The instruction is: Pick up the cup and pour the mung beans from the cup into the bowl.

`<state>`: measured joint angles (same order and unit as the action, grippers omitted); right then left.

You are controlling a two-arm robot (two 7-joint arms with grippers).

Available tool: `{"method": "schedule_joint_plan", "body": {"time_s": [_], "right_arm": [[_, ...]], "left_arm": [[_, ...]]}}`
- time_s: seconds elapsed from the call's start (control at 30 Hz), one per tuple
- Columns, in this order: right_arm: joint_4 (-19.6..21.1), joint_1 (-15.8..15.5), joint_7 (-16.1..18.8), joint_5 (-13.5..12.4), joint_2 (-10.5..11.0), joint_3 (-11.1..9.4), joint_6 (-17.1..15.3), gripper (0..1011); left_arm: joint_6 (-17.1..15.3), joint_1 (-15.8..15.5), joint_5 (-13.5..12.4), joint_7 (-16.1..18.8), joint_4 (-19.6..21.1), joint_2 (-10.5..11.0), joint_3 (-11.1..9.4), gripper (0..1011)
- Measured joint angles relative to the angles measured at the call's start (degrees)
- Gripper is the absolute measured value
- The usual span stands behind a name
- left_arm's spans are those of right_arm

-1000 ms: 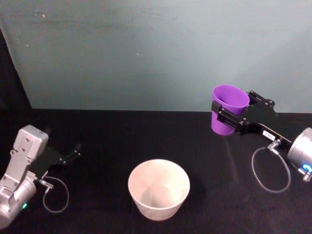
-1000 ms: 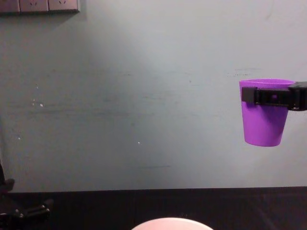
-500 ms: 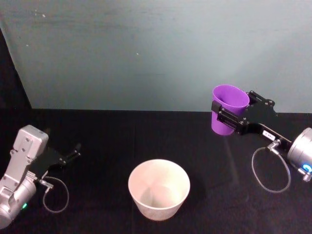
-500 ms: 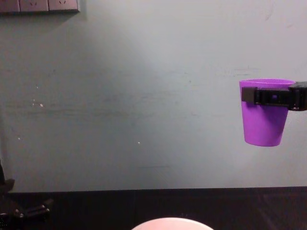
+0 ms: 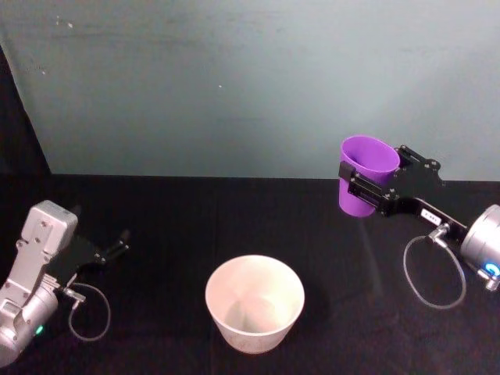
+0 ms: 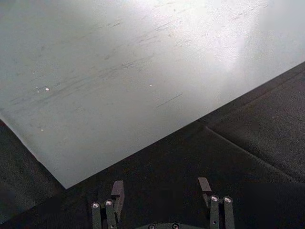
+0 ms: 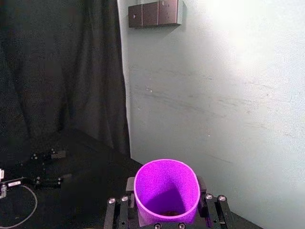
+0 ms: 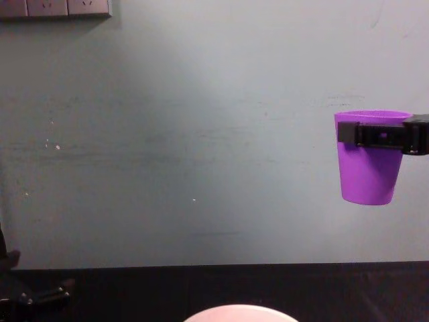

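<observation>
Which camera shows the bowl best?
The head view: the whole bowl is seen from above, with its rim, inside and wall. In the chest view the bowl is cut off, a sliver of rim at the bottom edge.

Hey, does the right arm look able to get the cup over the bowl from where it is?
Probably yes. The right gripper holds the cup upright, high above the table, to the right of the bowl, with nothing standing between them. The left gripper sits far left.
</observation>
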<state>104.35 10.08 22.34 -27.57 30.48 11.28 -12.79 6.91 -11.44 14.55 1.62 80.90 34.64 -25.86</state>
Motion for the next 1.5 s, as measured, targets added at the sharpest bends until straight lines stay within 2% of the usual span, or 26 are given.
{"method": "schedule_joint_plan", "body": {"time_s": [1.5], "right_arm": [[0.0, 0.0, 0.0, 0.0, 0.0, 0.0, 0.0, 723]], "left_arm": [[0.0, 0.0, 0.0, 0.0, 0.0, 0.0, 0.0, 1003]]}}
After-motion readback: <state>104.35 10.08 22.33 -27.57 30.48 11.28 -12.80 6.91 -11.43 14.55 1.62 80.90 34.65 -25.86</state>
